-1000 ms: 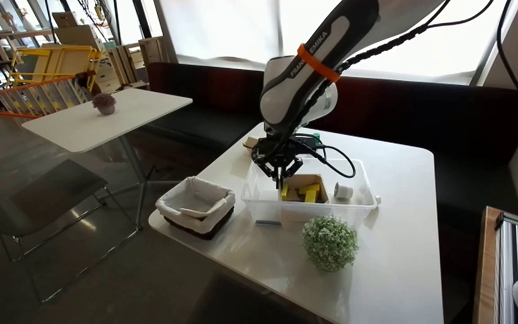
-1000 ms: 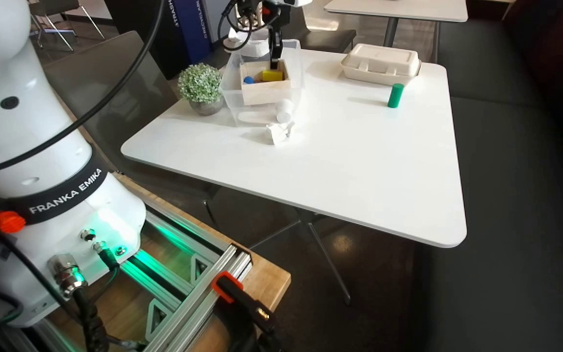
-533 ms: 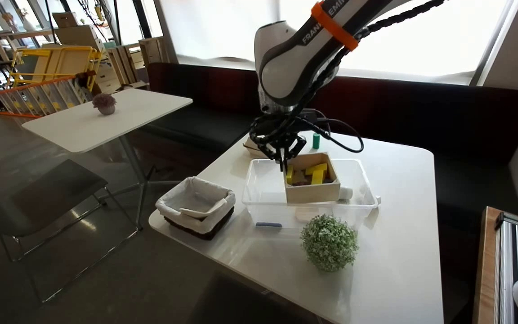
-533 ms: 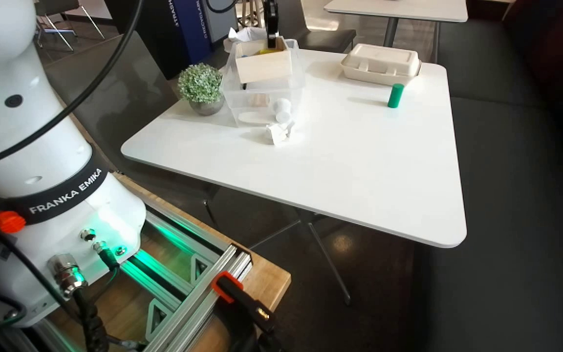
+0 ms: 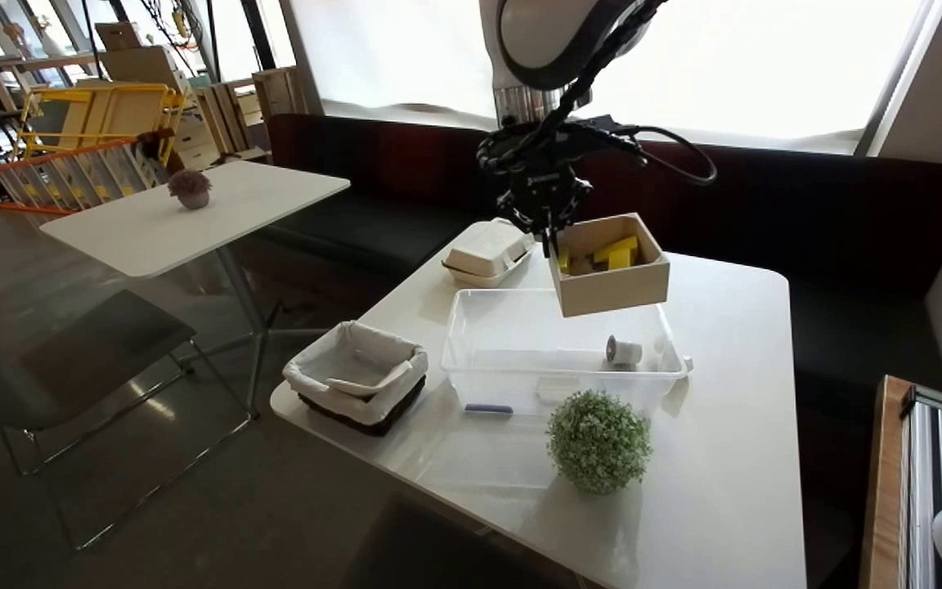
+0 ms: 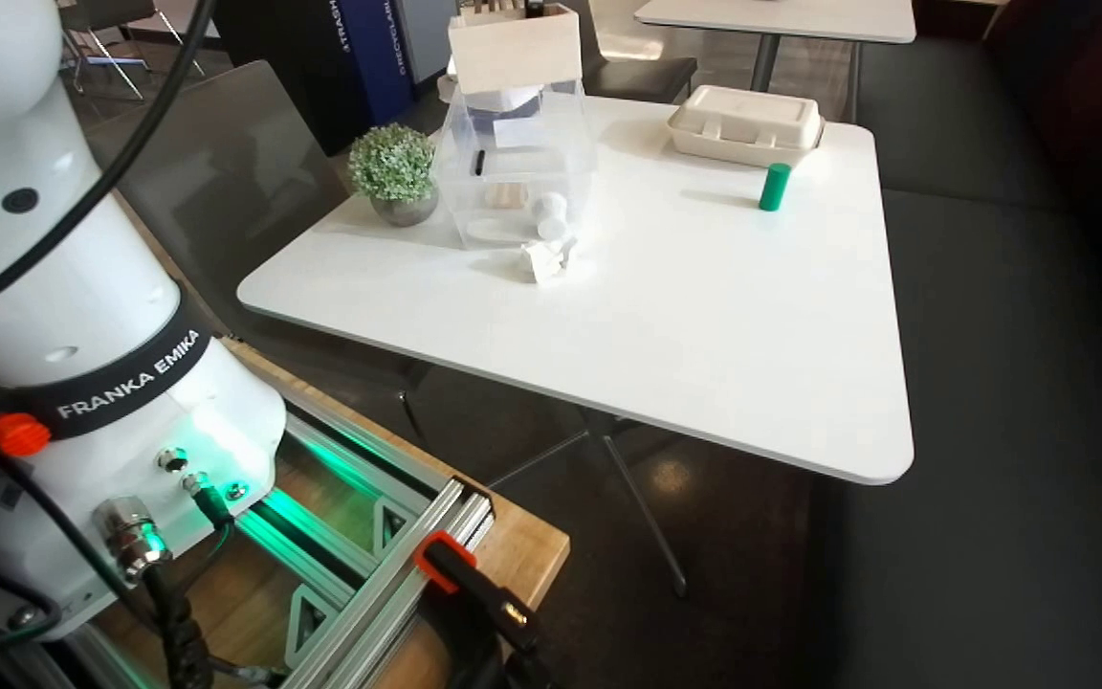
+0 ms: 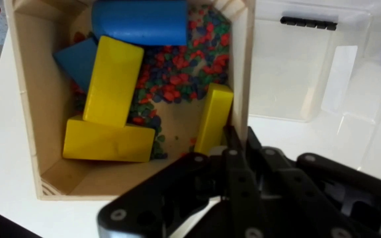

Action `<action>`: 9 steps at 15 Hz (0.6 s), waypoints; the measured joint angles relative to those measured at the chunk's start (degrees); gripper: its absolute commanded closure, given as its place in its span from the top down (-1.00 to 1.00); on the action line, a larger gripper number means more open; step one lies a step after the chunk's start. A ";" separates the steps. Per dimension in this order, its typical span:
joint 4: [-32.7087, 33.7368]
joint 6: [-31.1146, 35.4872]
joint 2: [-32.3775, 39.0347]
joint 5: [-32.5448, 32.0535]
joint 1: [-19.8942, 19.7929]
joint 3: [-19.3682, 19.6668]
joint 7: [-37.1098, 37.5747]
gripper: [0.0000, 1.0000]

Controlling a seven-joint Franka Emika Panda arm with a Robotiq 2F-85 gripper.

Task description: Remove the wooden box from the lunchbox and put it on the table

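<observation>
The hand (image 7: 242,133) holds aloft the square, pale wooden box (image 5: 614,290); smooth blocks (image 7: 112,82) lie on possibly gravel (image 7: 177,79).

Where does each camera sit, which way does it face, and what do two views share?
Wrist view: mounted behind the fingers, looking past them down into the wooden box, whose wall they grip.
In an exterior view: raised, facing the dark bench across the table; arm and fingers show.
In an exterior view: raised near the robot base, facing across the table toward a farther table; base and arm show, fingers barely.
Both exterior views share the wooden box, lunchbox, plant and takeout container.
</observation>
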State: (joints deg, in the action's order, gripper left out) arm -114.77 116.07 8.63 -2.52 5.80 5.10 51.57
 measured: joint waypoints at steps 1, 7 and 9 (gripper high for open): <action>0.00 -0.28 -0.39 0.00 -0.15 -0.01 -0.10 -0.87; -0.06 -0.31 -0.18 0.00 -0.33 -0.37 -0.12 -0.97; 0.00 -0.25 -0.17 -0.04 -1.04 -0.46 -0.11 -0.97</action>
State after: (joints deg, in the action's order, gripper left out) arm -114.76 115.82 8.46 -2.57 4.76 4.65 51.45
